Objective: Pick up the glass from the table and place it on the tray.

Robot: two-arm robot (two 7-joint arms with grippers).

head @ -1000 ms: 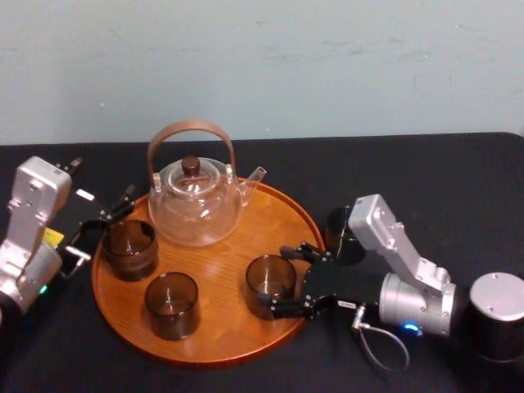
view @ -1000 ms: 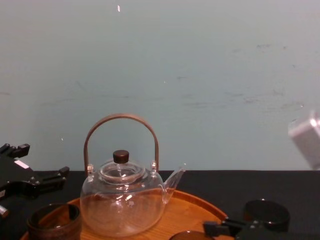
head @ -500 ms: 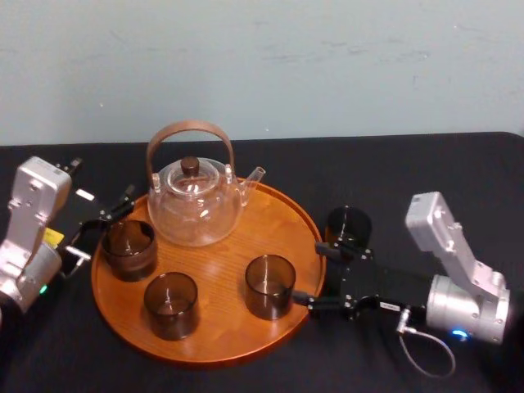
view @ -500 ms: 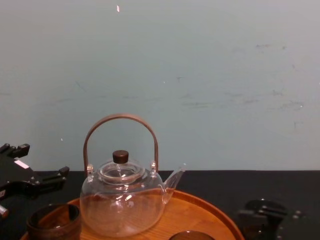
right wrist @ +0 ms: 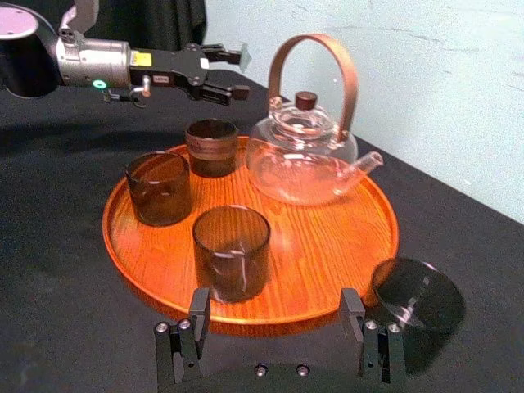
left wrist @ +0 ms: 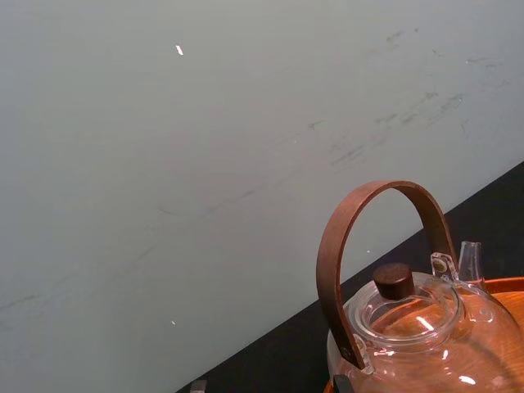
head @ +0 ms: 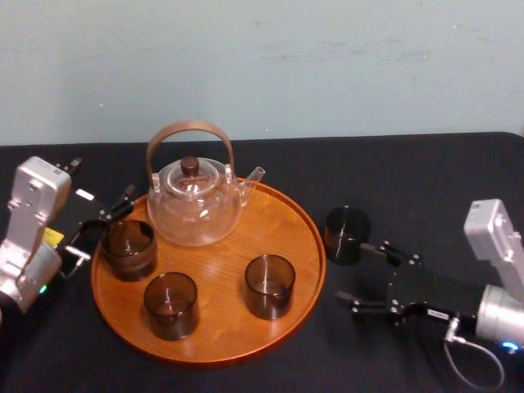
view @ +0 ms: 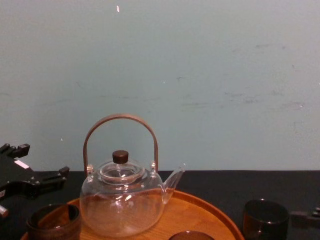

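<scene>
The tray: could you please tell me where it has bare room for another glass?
Free: the tray's right side, between teapot, front-right glass and rim; also the centre. Crowded: the left, two glasses with the left tool beside. Right tool open over the table.

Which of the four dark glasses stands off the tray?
The glass on the black table, right of the tray and nearest the right gripper; the other three stand on the tray.

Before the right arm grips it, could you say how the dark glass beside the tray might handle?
The glass looks rigid but thin-walled, so probably light and breakable. Its smooth straight sides may slip in the right gripper. Short, wide and upright, it seems unlikely to tip.
</scene>
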